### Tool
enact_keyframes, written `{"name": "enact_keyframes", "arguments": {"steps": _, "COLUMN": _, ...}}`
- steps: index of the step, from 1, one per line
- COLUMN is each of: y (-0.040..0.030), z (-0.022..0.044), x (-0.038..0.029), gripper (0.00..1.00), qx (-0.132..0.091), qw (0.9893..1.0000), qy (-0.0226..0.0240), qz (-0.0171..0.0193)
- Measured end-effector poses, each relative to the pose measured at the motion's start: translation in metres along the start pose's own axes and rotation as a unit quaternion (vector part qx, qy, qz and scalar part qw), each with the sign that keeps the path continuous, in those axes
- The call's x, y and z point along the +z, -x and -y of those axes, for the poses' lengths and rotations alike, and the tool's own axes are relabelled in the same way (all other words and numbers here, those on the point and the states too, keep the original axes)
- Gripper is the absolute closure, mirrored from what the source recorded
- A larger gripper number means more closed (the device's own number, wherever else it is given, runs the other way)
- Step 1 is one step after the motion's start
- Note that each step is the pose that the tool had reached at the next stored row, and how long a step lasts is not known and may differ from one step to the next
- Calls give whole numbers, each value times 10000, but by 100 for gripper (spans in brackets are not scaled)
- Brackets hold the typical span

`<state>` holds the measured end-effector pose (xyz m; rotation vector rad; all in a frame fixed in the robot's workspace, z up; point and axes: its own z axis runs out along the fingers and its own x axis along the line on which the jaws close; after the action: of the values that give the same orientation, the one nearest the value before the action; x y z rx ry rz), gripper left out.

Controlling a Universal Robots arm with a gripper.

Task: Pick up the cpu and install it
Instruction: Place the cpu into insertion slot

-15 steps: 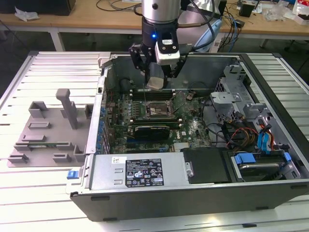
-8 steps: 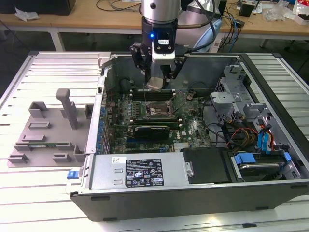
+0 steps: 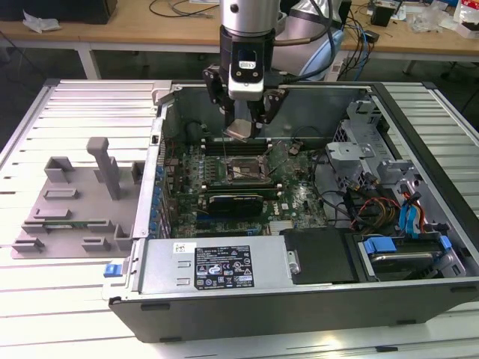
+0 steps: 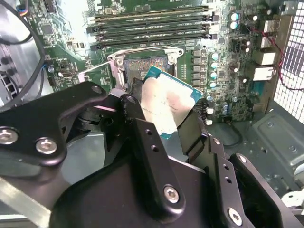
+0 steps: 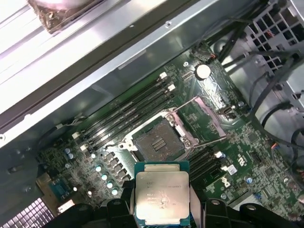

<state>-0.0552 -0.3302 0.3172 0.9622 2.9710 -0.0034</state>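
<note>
Cpu [image 5: 161, 194], flat square chip with silver-white metal top, sits clamped in your black gripper [image 5: 160, 211], hovering above the open dark socket frame [image 5: 159, 142]. Tilt or misalignment could bend socket pins.

The socket [image 3: 243, 170] lies on the board [image 3: 299, 198] inside the case [image 3: 262, 314]. Over the socket, apart from it, hangs the cpu [image 3: 238, 131], clamped in the gripper [image 3: 245, 126]. Memory slots [image 3: 236, 143] run just behind the socket and a card [image 3: 236, 200] just before it. Drives [image 3: 400, 258] sit well off toward the exterior view's right.

One cpu [image 5: 162, 197], one socket [image 5: 159, 140], one claw [image 3: 245, 123], one case [image 3: 299, 308].
</note>
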Motion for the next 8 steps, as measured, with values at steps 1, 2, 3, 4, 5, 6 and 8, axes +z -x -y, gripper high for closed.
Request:
{"name": "enact_keyframes", "arguments": {"steps": 1, "y": 0, "z": 0, "x": 0, "gripper": 45, "qx": 51, "qw": 10000, "qy": -1, "qz": 0}}
{"name": "enact_keyframes", "arguments": {"steps": 2, "y": 0, "z": 0, "x": 0, "gripper": 45, "qx": 101, "qw": 9999, "qy": -2, "qz": 1}}
{"name": "enact_keyframes", "arguments": {"steps": 3, "y": 0, "z": 0, "x": 0, "gripper": 45, "qx": 152, "qw": 9999, "qy": -3, "qz": 1}}
{"name": "enact_keyframes", "arguments": {"steps": 4, "y": 0, "z": 0, "x": 0, "gripper": 45, "qx": 232, "qw": 9997, "qy": -4, "qz": 1}}
{"name": "enact_keyframes", "arguments": {"steps": 5, "y": 0, "z": 0, "x": 0, "gripper": 45, "qx": 311, "qw": 9995, "qy": -6, "qz": 1}}
{"name": "enact_keyframes", "arguments": {"steps": 6, "y": 0, "z": 0, "x": 0, "gripper": 45, "qx": 365, "qw": 9993, "qy": -7, "qz": 2}}
{"name": "enact_keyframes", "arguments": {"steps": 8, "y": 0, "z": 0, "x": 0, "gripper": 45, "qx": 640, "qw": 9979, "qy": -12, "qz": 2}}
